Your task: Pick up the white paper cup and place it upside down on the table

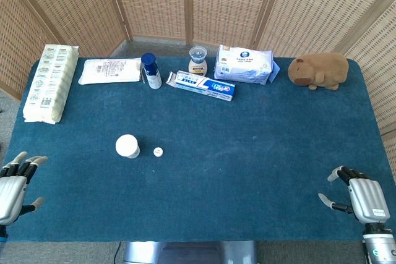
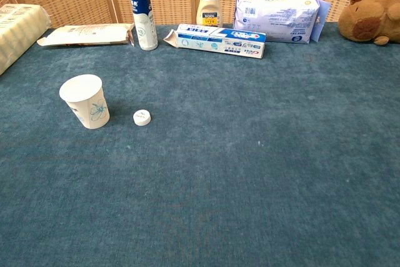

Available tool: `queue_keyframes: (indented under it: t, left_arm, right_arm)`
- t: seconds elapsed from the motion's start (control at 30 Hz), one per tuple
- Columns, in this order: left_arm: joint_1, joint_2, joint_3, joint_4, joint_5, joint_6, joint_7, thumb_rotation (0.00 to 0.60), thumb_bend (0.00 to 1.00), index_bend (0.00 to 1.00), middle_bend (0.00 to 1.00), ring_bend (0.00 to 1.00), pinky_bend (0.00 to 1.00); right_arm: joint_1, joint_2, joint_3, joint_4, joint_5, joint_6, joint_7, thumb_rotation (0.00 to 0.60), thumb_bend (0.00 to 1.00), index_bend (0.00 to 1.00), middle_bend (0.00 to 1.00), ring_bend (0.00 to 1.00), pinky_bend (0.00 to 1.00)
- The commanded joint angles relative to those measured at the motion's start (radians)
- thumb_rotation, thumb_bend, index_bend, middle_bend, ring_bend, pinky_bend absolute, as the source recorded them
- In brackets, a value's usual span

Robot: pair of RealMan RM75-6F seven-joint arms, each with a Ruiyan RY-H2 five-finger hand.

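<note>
The white paper cup (image 1: 127,146) stands upright, mouth up, on the blue table left of centre; the chest view shows a pale flower print on the cup (image 2: 86,101). My left hand (image 1: 15,183) hovers at the table's near left corner, fingers spread, holding nothing, well left of the cup. My right hand (image 1: 361,197) sits at the near right corner, fingers apart and empty, far from the cup. Neither hand shows in the chest view.
A small white cap (image 1: 158,151) lies just right of the cup. Along the far edge: a tissue pack (image 1: 49,81), a flat packet (image 1: 110,70), a blue-capped bottle (image 1: 150,70), a small jar (image 1: 198,60), a toothpaste box (image 1: 203,85), a wipes pack (image 1: 244,64), a plush capybara (image 1: 320,70).
</note>
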Motion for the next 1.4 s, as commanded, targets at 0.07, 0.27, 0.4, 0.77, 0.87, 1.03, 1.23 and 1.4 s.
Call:
queue_keyframes:
  t: [0.07,0.27,0.4,0.77,0.87,1.03,1.23,1.4]
  left_arm:
    - [-0.010,-0.006,-0.002,0.001,-0.009,-0.013,0.011,0.600,0.17,0.16,0.22,0.05,0.15]
    - [-0.063,0.000,-0.035,0.005,-0.036,-0.070,0.020,0.600,0.17,0.16,0.22,0.05,0.15]
    - [-0.129,0.006,-0.063,-0.003,-0.084,-0.152,0.058,0.600,0.18,0.16,0.22,0.05,0.15]
    - [-0.349,-0.065,-0.132,0.016,-0.288,-0.394,0.239,0.600,0.18,0.16,0.12,0.00,0.13]
    - [-0.414,-0.102,-0.146,0.046,-0.378,-0.458,0.270,0.600,0.18,0.16,0.09,0.00,0.12]
    - [-0.497,-0.185,-0.161,0.104,-0.482,-0.492,0.315,0.600,0.18,0.16,0.07,0.00,0.12]
    - [-0.549,-0.259,-0.170,0.144,-0.530,-0.477,0.325,0.600,0.18,0.14,0.06,0.00,0.12]
    - [-0.601,-0.315,-0.169,0.188,-0.590,-0.488,0.340,0.600,0.18,0.14,0.06,0.00,0.12]
  right_arm:
    - [0.001,-0.001,-0.001,0.005,0.002,-0.004,0.004,0.405,0.26,0.45,0.37,0.40,0.41]
    - [-0.004,0.004,0.000,0.006,-0.002,0.007,0.021,0.410,0.26,0.45,0.37,0.40,0.41]
    - [-0.013,0.010,-0.003,0.004,-0.003,0.017,0.034,0.410,0.26,0.45,0.37,0.40,0.41]
    - [-0.044,0.026,-0.005,-0.008,-0.013,0.069,0.052,0.407,0.26,0.45,0.37,0.40,0.41]
    - [-0.049,0.032,-0.005,-0.014,-0.012,0.076,0.053,0.410,0.26,0.45,0.37,0.40,0.41]
    - [-0.056,0.038,-0.006,-0.018,-0.010,0.080,0.047,0.410,0.26,0.45,0.37,0.40,0.41]
    - [-0.065,0.043,-0.004,-0.024,-0.002,0.087,0.041,0.407,0.26,0.45,0.37,0.40,0.41]
    - [-0.066,0.046,-0.003,-0.028,0.005,0.082,0.033,0.405,0.26,0.45,0.37,0.40,0.41]
